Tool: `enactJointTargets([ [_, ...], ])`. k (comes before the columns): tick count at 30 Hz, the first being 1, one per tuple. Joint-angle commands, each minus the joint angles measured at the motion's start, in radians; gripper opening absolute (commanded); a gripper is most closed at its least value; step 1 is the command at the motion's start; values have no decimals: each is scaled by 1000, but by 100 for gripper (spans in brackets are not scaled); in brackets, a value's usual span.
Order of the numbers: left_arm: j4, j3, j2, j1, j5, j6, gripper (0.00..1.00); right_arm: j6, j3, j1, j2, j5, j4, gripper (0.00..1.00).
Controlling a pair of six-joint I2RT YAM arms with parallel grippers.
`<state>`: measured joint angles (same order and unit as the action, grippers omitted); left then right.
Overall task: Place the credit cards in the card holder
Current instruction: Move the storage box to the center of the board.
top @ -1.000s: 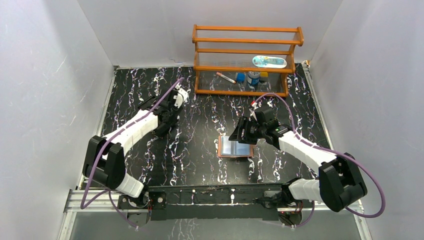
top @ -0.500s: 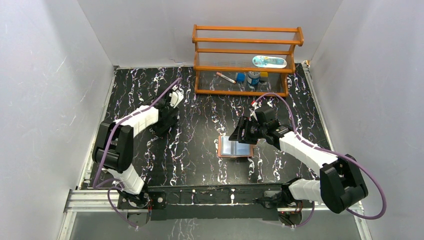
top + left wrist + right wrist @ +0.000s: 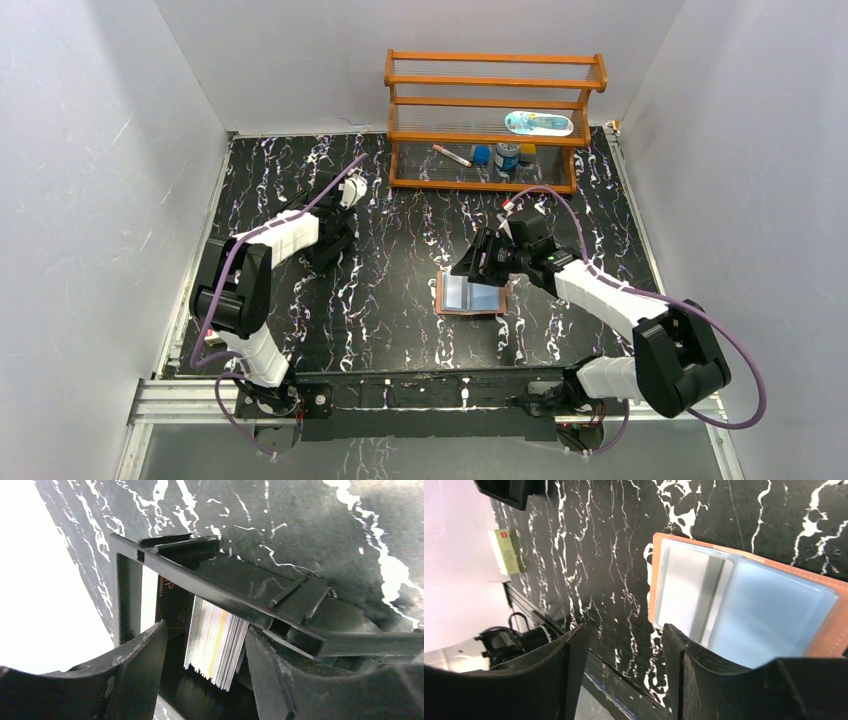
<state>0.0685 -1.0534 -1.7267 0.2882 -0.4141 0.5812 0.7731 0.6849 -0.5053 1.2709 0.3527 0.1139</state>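
Left wrist: claw (image 3: 204,632) straddles credit cards (image 3: 215,647); card holder (image 3: 472,296) open.

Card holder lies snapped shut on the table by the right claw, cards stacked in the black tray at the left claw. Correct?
No: the card holder lies open, inside facing up, as the right wrist view shows. The rest holds.

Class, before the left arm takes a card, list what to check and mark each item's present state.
1. The holder lies open: ok.
2. The cards stand inside the left gripper: ok.
3. The left gripper is closed on one card: not ok, it is open.
4. The right gripper is open and empty: ok.
5. The holder has room for a card: cannot tell.
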Motion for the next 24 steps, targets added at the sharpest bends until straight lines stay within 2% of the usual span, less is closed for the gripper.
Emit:
enactJointTargets([
  [1,-73,0,2,-33,-69,38,54,118,56,-9,44,21,-130,63],
  [5,-123,1,20,-49,-56,47,50,150,128,-41,109,-26,-139,63],
  [12,-109,-39,-28,-63,-53,52,50,200,244,-112,246,-74,-196,63],
  [19,-105,-60,-25,-71,-37,40,50,318,386,-210,422,-181,-314,61],
  [24,-95,-70,-21,-72,-24,30,50,449,463,-253,578,-229,-471,58],
])
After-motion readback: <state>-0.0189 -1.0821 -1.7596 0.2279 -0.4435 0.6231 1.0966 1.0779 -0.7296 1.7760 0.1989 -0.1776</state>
